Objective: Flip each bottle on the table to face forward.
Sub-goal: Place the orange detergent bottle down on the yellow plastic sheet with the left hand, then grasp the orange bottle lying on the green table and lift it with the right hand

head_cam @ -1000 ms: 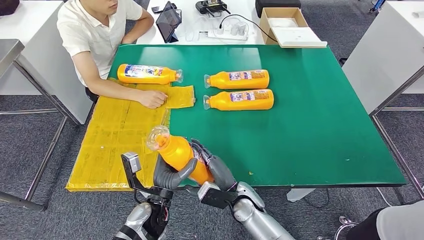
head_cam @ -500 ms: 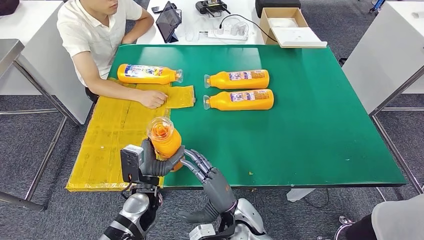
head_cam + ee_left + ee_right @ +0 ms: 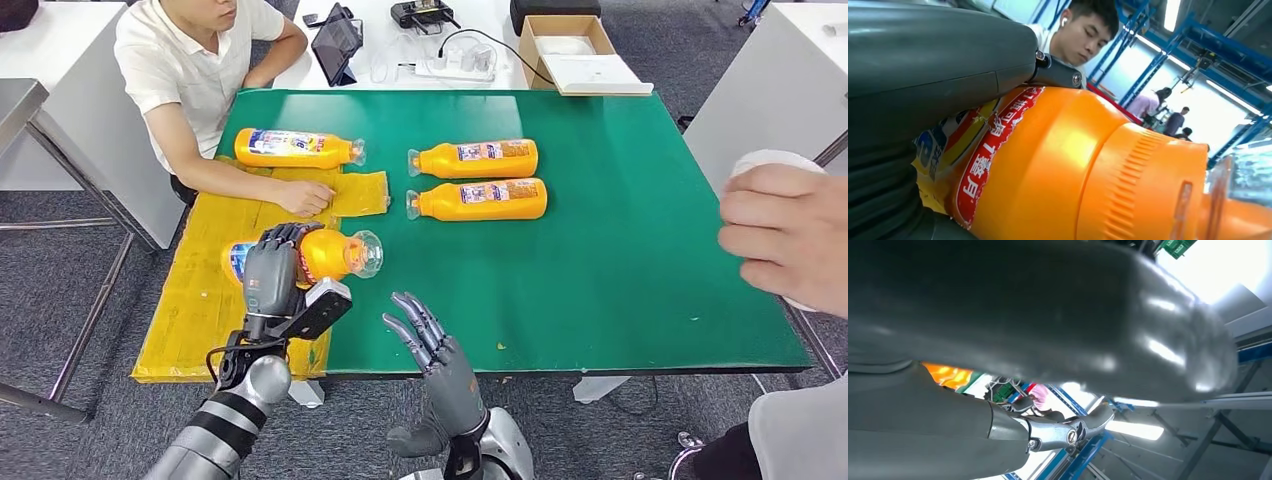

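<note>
Head view: left hand [image 3: 272, 262] fingers hold the bottle [image 3: 320, 254] over yellow cardboard [image 3: 215, 290]; right hand [image 3: 440, 365] fingers spread wide. Rounded plastic could roll once released.

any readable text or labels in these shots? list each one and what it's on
"月": a white character on the red strip of the label on the held bottle, gripped by the left hand; the other characters on that strip are turned and partly creased, not readable.
Labels on the three lying bottles, far left, upper right and lower right: print too small to read.
Nothing readable elsewhere.
</note>
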